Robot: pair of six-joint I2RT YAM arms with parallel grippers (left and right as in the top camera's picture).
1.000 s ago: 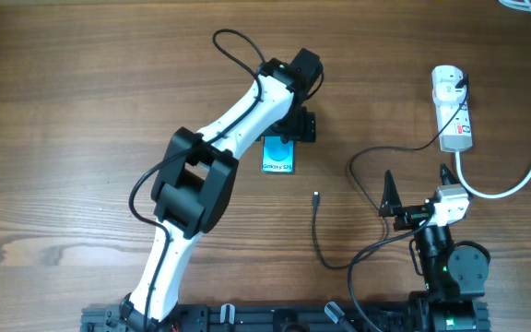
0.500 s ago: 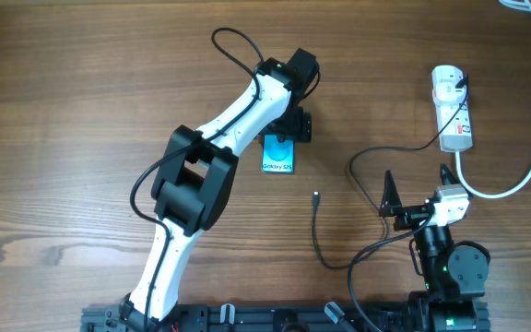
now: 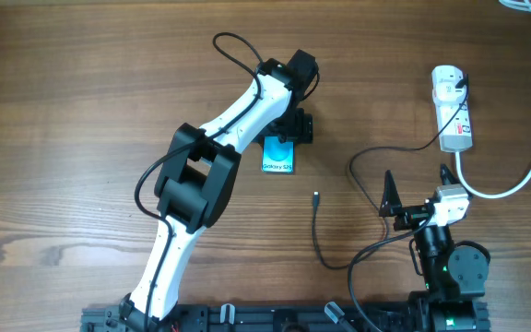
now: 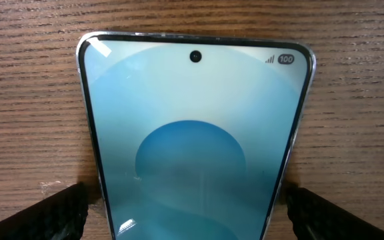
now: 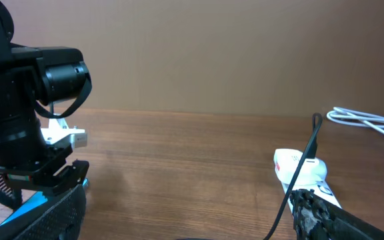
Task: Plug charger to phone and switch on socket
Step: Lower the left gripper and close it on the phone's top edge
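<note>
The phone, cyan screen up, lies flat on the wooden table. My left gripper is open over the phone's far end. In the left wrist view its fingers stand either side of the phone, with a thin strip of wood showing on each side. The charger plug lies loose on the table right of the phone. Its thin black cable loops past my right arm up to the socket at the far right. My right gripper is open and empty.
A thick white lead curves from the socket towards the right edge. In the right wrist view the socket is ahead right, the left arm's gripper is at the left, and my right gripper is open.
My left gripper has come down slightly over the phone's far end. The right arm, the charger and the socket have not moved.
</note>
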